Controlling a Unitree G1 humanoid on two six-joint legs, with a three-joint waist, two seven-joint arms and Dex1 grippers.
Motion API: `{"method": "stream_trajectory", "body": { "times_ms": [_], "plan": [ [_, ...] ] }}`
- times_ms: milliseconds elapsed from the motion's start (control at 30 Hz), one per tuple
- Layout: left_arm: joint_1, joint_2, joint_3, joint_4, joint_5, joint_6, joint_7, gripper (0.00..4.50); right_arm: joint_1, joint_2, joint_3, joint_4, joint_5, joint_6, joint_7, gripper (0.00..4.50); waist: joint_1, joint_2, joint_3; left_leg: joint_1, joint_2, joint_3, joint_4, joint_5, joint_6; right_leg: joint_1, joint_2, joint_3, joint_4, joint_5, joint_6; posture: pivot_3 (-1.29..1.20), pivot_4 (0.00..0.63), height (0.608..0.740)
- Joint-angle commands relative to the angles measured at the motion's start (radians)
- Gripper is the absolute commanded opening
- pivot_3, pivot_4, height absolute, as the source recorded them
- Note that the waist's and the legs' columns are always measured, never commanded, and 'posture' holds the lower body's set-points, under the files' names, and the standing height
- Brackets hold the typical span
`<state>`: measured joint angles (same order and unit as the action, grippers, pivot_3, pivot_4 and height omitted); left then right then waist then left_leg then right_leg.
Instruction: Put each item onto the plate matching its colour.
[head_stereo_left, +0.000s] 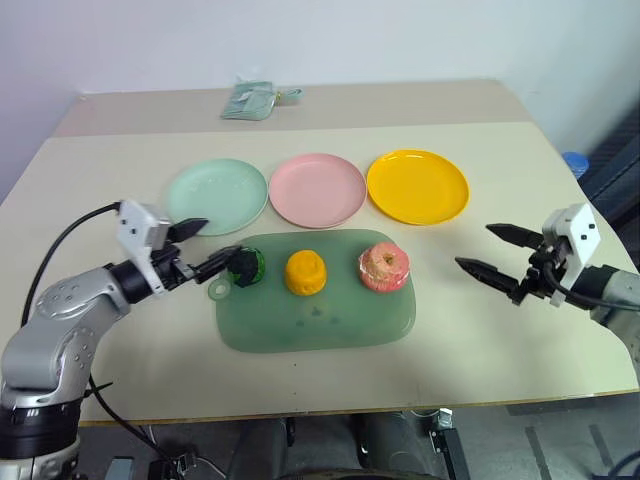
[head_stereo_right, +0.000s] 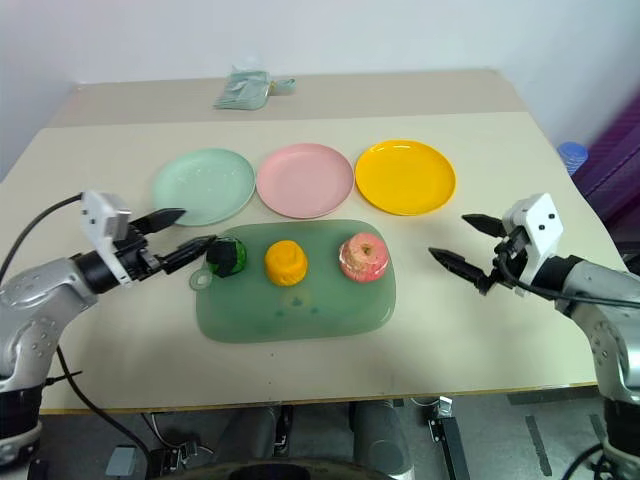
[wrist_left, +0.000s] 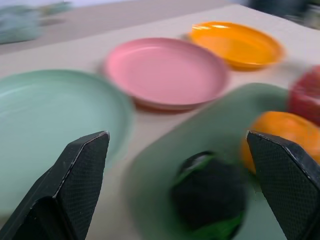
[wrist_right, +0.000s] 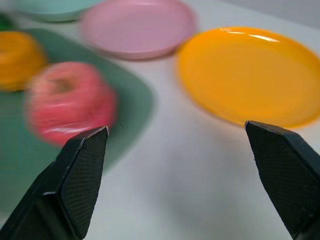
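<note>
A dark green-and-black ball, an orange ridged pudding and a pink-red apple sit in a row on a translucent green board. Behind them lie a mint green plate, a pink plate and a yellow plate. My left gripper is open just left of the ball, its fingers pointing at it; the ball lies between the fingers in the left wrist view. My right gripper is open to the right of the board, apart from the apple.
A small grey-green cloth bundle lies at the far edge of the beige table. A blue object sits off the table's right side. Open tabletop lies right of the board and in front of it.
</note>
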<state>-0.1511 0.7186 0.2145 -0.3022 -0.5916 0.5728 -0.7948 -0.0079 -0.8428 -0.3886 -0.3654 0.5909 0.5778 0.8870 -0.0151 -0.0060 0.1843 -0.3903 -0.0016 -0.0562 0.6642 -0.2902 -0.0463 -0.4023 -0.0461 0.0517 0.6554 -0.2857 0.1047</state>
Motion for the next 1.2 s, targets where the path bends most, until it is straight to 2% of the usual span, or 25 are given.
{"method": "stream_trajectory", "body": {
  "times_ms": [33, 200, 333, 367, 467, 633, 700, 933, 1033, 1100, 1200],
  "plan": [
    [-0.052, 0.045, -0.113, 0.061, 0.101, -0.044, -0.064, 4.5, 0.023, -0.003, -0.02, -0.124, 0.062, 0.029, -0.002, 4.47, 0.0, 0.0, 0.0, 0.0, 0.0, 0.0, 0.0, 0.0, 0.0, 0.0, 0.0, 0.0, 0.0, 0.0, 0.0, 0.0, 0.15, 0.74],
    [-0.157, 0.029, -0.252, 0.208, 0.24, -0.109, -0.08, 4.5, 0.047, 0.037, 0.003, -0.189, 0.088, 0.033, -0.038, 4.47, 0.004, 0.0, 0.0, 0.0, 0.0, 0.0, 0.0, 0.0, 0.0, 0.0, 0.0, 0.0, 0.0, 0.0, 0.0, 0.0, 0.15, 0.74],
    [-0.196, -0.007, -0.289, 0.267, 0.266, -0.114, -0.095, 4.5, 0.058, 0.053, 0.024, -0.21, 0.087, 0.025, -0.05, 4.47, 0.003, -0.001, 0.0, -0.001, -0.001, 0.0, 0.0, 0.0, 0.0, 0.0, 0.0, 0.0, 0.0, 0.0, 0.0, 0.0, 0.15, 0.74],
    [-0.199, -0.012, -0.29, 0.274, 0.271, -0.115, -0.097, 3.95, 0.055, 0.054, 0.028, -0.213, 0.087, 0.025, -0.055, 4.5, 0.003, -0.001, 0.0, -0.001, -0.001, 0.0, 0.0, 0.0, 0.0, 0.0, 0.0, 0.0, 0.0, 0.0, 0.0, 0.0, 0.15, 0.74],
    [-0.201, -0.029, -0.268, 0.287, 0.267, -0.125, -0.097, 2.71, 0.03, 0.057, 0.039, -0.21, 0.089, 0.025, -0.068, 4.5, 0.001, 0.0, 0.0, 0.0, 0.0, -0.001, 0.0, 0.0, 0.0, 0.0, 0.0, 0.0, 0.0, 0.0, 0.0, 0.0, 0.15, 0.74],
    [-0.261, -0.095, -0.14, 0.374, 0.219, -0.165, -0.022, 2.71, -0.012, 0.053, 0.063, -0.193, 0.083, 0.019, -0.072, 4.5, 0.004, -0.001, 0.0, -0.001, 0.0, -0.001, 0.001, 0.0, 0.0, 0.0, 0.0, -0.001, 0.0, 0.0, 0.0, 0.0, 0.15, 0.74],
    [-0.331, -0.127, -0.103, 0.462, 0.254, -0.183, 0.081, 2.71, -0.052, 0.054, 0.086, -0.195, 0.086, 0.031, -0.085, 4.5, 0.006, -0.001, 0.0, -0.001, -0.001, -0.002, 0.002, 0.0, 0.0, 0.0, 0.0, -0.001, 0.0, 0.0, 0.0, 0.0, 0.15, 0.74],
    [-0.557, -0.184, -0.093, 0.772, 0.369, -0.212, 0.299, 2.71, -0.164, 0.068, 0.157, -0.179, 0.086, 0.047, -0.113, 4.5, 0.004, -0.002, 0.0, -0.001, -0.002, -0.002, 0.002, 0.0, 0.0, 0.0, 0.0, -0.001, 0.0, 0.0, 0.001, 0.0, 0.15, 0.74],
    [-0.615, -0.207, -0.104, 0.848, 0.391, -0.2, 0.326, 3.57, -0.213, 0.079, 0.188, -0.168, 0.072, 0.043, -0.131, 4.5, 0.003, -0.002, 0.0, -0.002, -0.002, -0.002, 0.002, 0.0, 0.0, 0.0, 0.0, -0.001, 0.0, 0.0, 0.001, 0.0, 0.15, 0.74],
    [-0.632, -0.212, -0.103, 0.867, 0.399, -0.207, 0.331, 4.48, -0.241, 0.088, 0.203, -0.16, 0.071, 0.05, -0.146, 4.5, 0.002, -0.002, 0.0, -0.002, -0.002, -0.002, 0.002, 0.0, 0.0, -0.001, 0.0, -0.001, 0.001, 0.0, 0.001, 0.0, 0.15, 0.74],
    [-0.621, -0.197, -0.079, 0.836, 0.397, -0.251, 0.329, 4.48, -0.293, 0.117, 0.25, -0.186, 0.126, 0.111, -0.166, 4.5, 0.0, -0.002, 0.0, -0.003, -0.002, -0.002, 0.002, 0.0, 0.0, -0.003, 0.0, -0.001, 0.002, 0.0, 0.001, 0.0, 0.15, 0.74]
  ]
}}
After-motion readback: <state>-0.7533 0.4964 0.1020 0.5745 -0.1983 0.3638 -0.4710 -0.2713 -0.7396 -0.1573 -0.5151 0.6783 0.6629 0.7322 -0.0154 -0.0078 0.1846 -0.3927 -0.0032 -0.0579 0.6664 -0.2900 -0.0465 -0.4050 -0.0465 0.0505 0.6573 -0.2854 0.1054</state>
